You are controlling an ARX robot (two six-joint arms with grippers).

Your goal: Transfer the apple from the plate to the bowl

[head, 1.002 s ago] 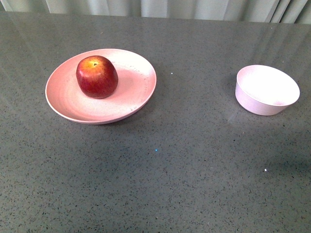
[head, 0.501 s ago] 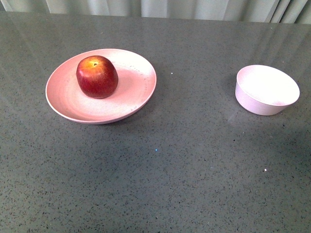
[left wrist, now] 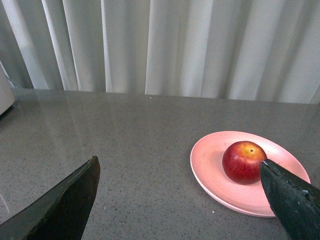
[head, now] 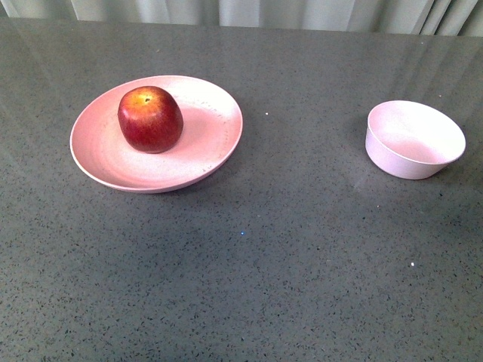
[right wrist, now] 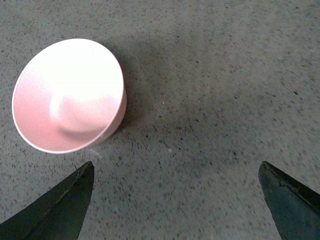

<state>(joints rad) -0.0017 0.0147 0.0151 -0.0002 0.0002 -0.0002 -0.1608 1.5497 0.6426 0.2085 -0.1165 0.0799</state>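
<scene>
The dark red apple (head: pixel 150 119) sits on the salmon-pink plate (head: pixel 106 162) at the table's left. The small pale pink bowl (head: pixel 414 139) stands empty at the right. Neither arm shows in the front view. In the left wrist view the apple (left wrist: pixel 243 162) lies on the plate (left wrist: pixel 210 170), ahead of my open left gripper (left wrist: pixel 180 197), whose one dark fingertip (left wrist: pixel 287 197) overlaps the plate's edge in the picture. In the right wrist view my open right gripper (right wrist: pixel 175 200) hovers over bare table beside the bowl (right wrist: pixel 67 95).
The grey speckled table (head: pixel 287 249) spreads round both dishes. Pale curtains (left wrist: pixel 160 45) hang behind its far edge. A white object's corner (left wrist: pixel 4 95) shows at the table's side in the left wrist view.
The bowl's inside looks a little less washed out than before. The apple, plate and bowl have not moved.
</scene>
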